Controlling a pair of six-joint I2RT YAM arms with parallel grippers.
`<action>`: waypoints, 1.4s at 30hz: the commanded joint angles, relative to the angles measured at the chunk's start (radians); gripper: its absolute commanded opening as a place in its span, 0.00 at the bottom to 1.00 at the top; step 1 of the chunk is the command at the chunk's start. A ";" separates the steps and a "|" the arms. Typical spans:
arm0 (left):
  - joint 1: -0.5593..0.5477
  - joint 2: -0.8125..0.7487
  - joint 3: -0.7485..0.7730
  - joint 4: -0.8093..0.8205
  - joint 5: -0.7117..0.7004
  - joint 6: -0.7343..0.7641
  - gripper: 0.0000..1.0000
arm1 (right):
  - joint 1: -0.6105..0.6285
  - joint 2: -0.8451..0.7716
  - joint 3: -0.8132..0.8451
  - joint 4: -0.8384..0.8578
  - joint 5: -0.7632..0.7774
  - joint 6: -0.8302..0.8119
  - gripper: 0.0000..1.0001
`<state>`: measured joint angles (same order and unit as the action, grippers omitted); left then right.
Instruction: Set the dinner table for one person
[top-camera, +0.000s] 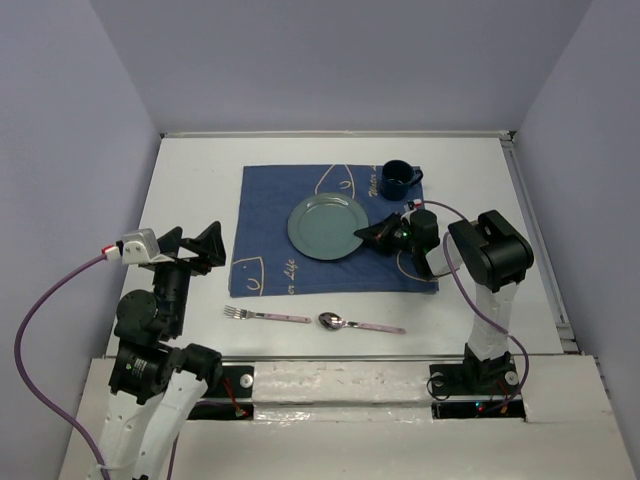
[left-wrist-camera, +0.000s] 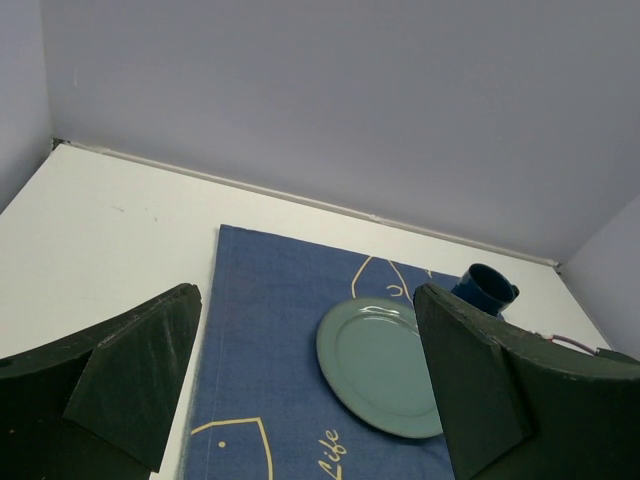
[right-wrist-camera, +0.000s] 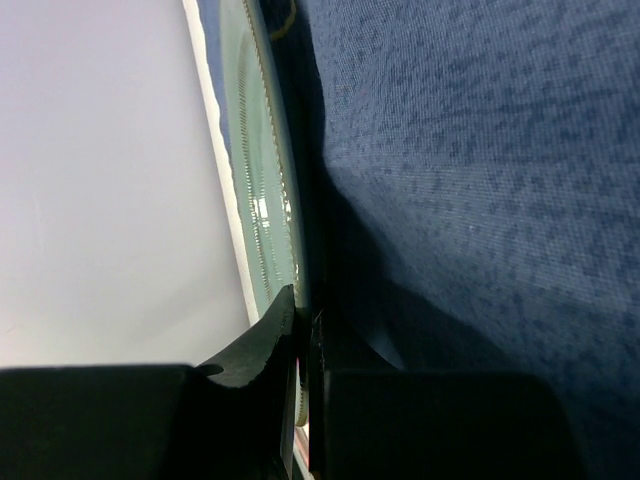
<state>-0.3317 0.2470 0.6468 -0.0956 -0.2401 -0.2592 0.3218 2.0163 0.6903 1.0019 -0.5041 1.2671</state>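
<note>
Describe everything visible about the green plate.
The plate is round, pale green and glossy like glazed ceramic, with a shallow well, a broad raised rim and nothing on it. It appears to lie flat, near the middle of the dark blue cloth. The right gripper is shut beside its right-hand edge.

Cloth (top-camera: 265, 205) on table (top-camera: 190, 170): pale cursive lettering set among line drawings.

Word 1: "Life" (top-camera: 287, 270). It stands towards the cloth's near-left corner, left of and nearer than the plate (top-camera: 326, 226). The letters run sideways in the top view. The same word reads at the bottom edge of the left wrist view (left-wrist-camera: 325, 453).

Word 2: just left of the mug (top-camera: 398, 178), also sideways. It reads roughly "Water"; the letters are small, so this is not certain.
</note>
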 joint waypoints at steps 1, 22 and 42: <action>-0.003 0.014 -0.007 0.030 -0.008 0.017 0.99 | -0.004 -0.039 0.015 0.127 -0.005 -0.008 0.12; -0.003 -0.008 -0.007 0.030 -0.007 0.008 0.99 | -0.004 -0.188 0.000 -0.238 -0.011 -0.161 0.71; -0.006 -0.020 -0.006 0.028 -0.021 0.005 0.99 | -0.004 -0.513 -0.205 -0.509 -0.028 -0.370 0.78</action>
<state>-0.3340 0.2371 0.6468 -0.0978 -0.2478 -0.2604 0.3218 1.5967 0.5148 0.5484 -0.5098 0.9756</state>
